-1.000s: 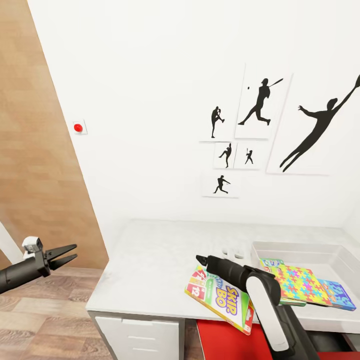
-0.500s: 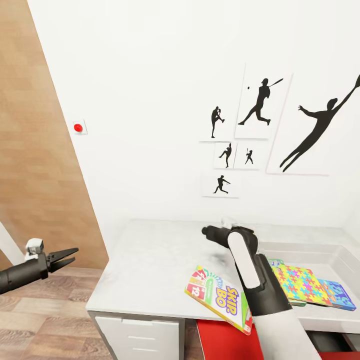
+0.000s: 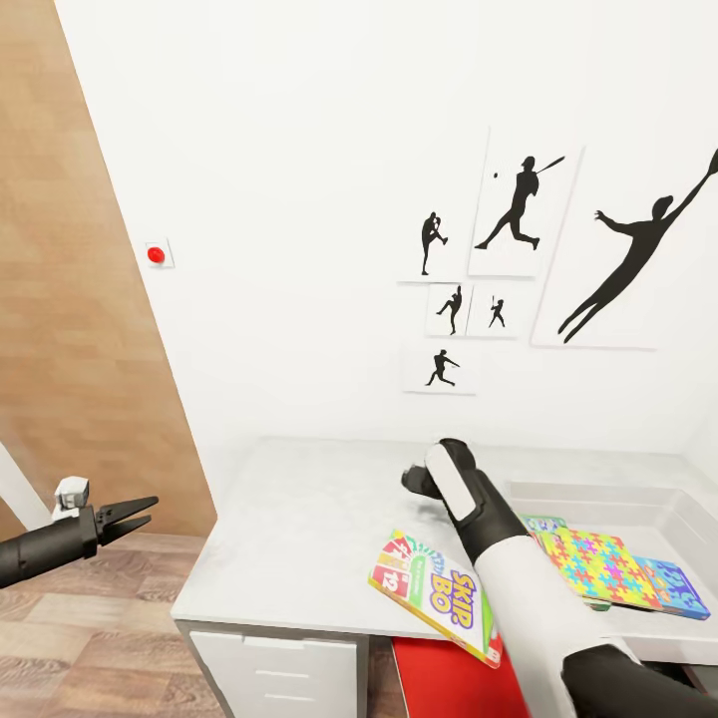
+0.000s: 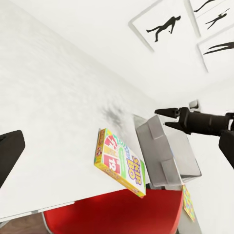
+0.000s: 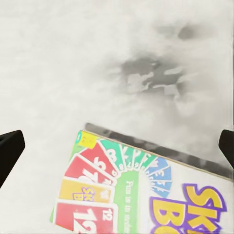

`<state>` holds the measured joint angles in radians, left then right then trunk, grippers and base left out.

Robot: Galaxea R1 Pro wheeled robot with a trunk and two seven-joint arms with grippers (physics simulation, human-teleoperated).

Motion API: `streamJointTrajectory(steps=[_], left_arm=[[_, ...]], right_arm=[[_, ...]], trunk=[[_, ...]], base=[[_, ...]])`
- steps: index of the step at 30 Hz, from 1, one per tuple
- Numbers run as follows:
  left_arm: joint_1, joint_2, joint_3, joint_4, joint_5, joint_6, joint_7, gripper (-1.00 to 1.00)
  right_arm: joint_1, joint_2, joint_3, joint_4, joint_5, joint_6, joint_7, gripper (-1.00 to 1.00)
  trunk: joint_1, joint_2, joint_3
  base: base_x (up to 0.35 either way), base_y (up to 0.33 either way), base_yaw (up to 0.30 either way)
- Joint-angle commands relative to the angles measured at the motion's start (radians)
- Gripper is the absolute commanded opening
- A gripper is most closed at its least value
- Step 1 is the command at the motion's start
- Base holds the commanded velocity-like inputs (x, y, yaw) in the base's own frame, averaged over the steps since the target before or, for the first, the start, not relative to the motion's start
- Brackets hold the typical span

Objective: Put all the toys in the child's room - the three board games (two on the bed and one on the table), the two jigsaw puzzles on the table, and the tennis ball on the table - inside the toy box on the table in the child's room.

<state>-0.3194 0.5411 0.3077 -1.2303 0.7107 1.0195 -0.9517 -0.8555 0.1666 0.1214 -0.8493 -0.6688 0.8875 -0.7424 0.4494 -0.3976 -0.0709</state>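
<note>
Head view: Skip-Bo box (image 3: 439,596) overhangs the bench (image 3: 299,529) front edge; jigsaw puzzle (image 3: 596,566) lies in the toy box (image 3: 688,519); left gripper (image 3: 140,512) fingers slightly apart, empty. Left wrist view: right gripper (image 4: 165,118) fingers spread, empty. Right wrist view: Skip-Bo box (image 5: 146,195) lies below.

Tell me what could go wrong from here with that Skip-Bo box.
1. The Skip-Bo box overhangs the table front edge above a red chair; a push from above might tip it off.
2. The right gripper is open and empty above the table, so the box isn't secured.
3. The toy box already holds a jigsaw puzzle, leaving less flat space.
</note>
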Motion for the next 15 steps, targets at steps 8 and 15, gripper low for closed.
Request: streamJointTrajectory(steps=[8, 15], left_arm=[[-0.001, -0.001, 0.0, 0.0, -0.002, 0.003, -0.004, 1.0], [-0.001, -0.001, 0.0, 0.0, -0.002, 0.001, -0.004, 1.0]], right_arm=[[-0.039, -0.009, 0.001, 0.169, -0.011, -0.071, -0.003, 1.0], [-0.064, -0.016, -0.026, 0.184, -0.012, -0.075, 0.002, 1.0]], trunk=[[0.001, -0.002, -0.002], [0.001, -0.002, -0.002]], base=[[0.0, 0.0, 0.0], [0.0, 0.037, 0.0]])
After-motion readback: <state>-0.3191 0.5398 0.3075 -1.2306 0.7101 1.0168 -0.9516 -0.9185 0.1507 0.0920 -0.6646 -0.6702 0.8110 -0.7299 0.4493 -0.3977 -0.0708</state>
